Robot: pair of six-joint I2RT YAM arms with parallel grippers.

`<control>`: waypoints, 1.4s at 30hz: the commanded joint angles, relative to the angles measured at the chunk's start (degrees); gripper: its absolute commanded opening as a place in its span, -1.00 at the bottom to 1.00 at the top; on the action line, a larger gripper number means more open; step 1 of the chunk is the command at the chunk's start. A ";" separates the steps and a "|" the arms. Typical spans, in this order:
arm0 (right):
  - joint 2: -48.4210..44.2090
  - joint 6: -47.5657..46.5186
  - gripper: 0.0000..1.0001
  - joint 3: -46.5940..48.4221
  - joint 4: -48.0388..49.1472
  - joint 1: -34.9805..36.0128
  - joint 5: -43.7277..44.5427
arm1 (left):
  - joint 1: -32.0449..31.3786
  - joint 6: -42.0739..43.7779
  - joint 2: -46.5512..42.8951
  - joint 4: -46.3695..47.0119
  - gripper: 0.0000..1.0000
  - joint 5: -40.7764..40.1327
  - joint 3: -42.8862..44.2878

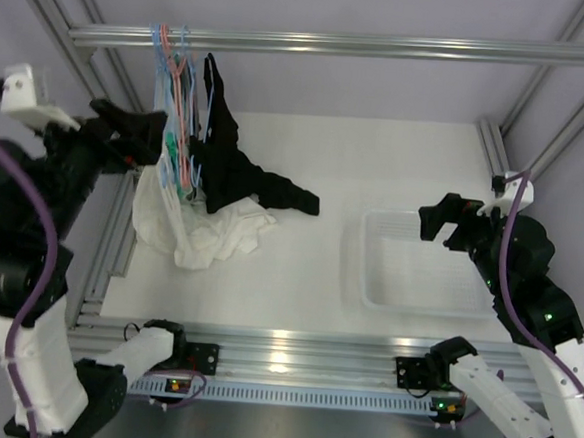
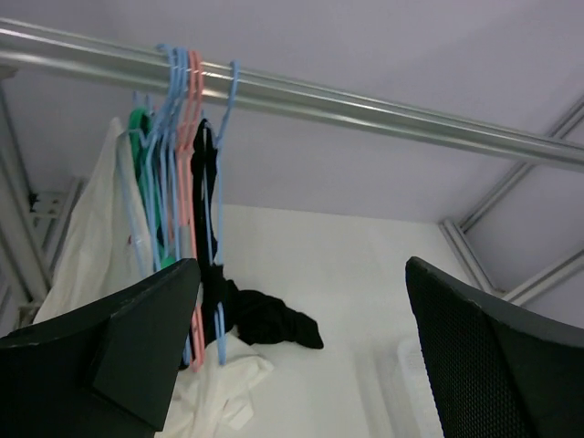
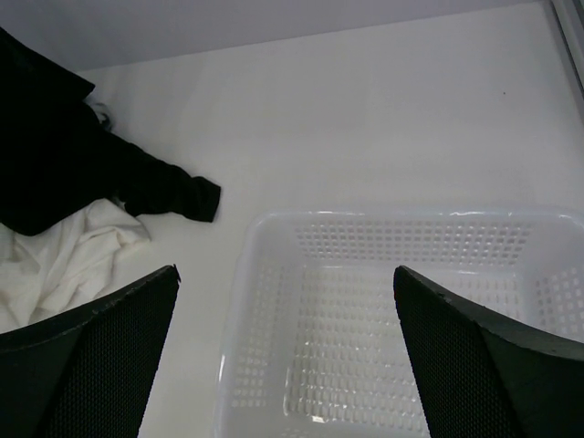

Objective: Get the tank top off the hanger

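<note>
A black tank top (image 1: 226, 159) hangs from a light blue hanger (image 1: 207, 93) on the top rail (image 1: 384, 47), its lower end trailing onto the table. It also shows in the left wrist view (image 2: 208, 182) and at the left of the right wrist view (image 3: 64, 164). Several blue, pink and green hangers (image 2: 178, 137) crowd beside it. My left gripper (image 1: 148, 134) is open and empty, just left of the hangers and apart from them. My right gripper (image 1: 447, 230) is open and empty above the white basket (image 1: 368, 284).
A white garment (image 1: 206, 231) hangs at the left of the hanger cluster and piles on the table under the black one. The perforated white basket (image 3: 274, 237) sits right of centre. Aluminium frame posts (image 1: 104, 256) border both sides.
</note>
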 commanded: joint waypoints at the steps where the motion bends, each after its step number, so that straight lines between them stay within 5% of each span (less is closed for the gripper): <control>1: 0.87 0.02 0.99 1.90 2.92 -0.83 -2.60 | -0.09 0.41 15.13 -0.05 0.98 8.57 6.21; 4: 1.13 -0.33 0.99 2.08 3.01 -0.83 -4.00 | -0.96 1.81 22.35 0.03 0.90 6.02 10.09; 9: 1.22 -0.86 0.99 0.85 4.15 -0.83 -5.50 | -6.24 8.40 26.75 0.65 0.62 -9.18 9.22; 10: 1.39 -0.95 0.99 0.76 4.59 -0.75 -5.76 | -6.42 8.67 27.10 0.65 0.44 -9.71 9.22; 18: 2.27 -1.47 0.98 -0.56 5.56 -0.83 -8.66 | -6.42 9.37 27.46 1.35 0.05 -14.54 4.92; 23: 2.54 -1.74 0.99 -0.82 6.08 -0.75 -9.10 | -6.42 10.95 27.10 2.32 0.04 -14.20 2.19; 31: 3.33 -1.83 0.99 -0.91 7.14 -0.75 -11.12 | -6.42 12.98 30.18 3.37 -0.31 -14.90 2.27; 38: 4.73 -1.83 0.99 -0.74 7.67 -0.83 -13.06 | -6.42 12.72 33.78 4.52 -0.42 -15.43 3.42; 40: 4.73 -1.91 0.99 -0.91 7.67 -0.75 -13.15 | -6.42 12.19 34.57 4.60 -0.58 -15.87 3.42; 42: 4.73 -2.00 0.99 -0.91 7.75 -0.75 -13.23 | -6.42 11.49 35.72 4.78 -0.98 -16.39 3.77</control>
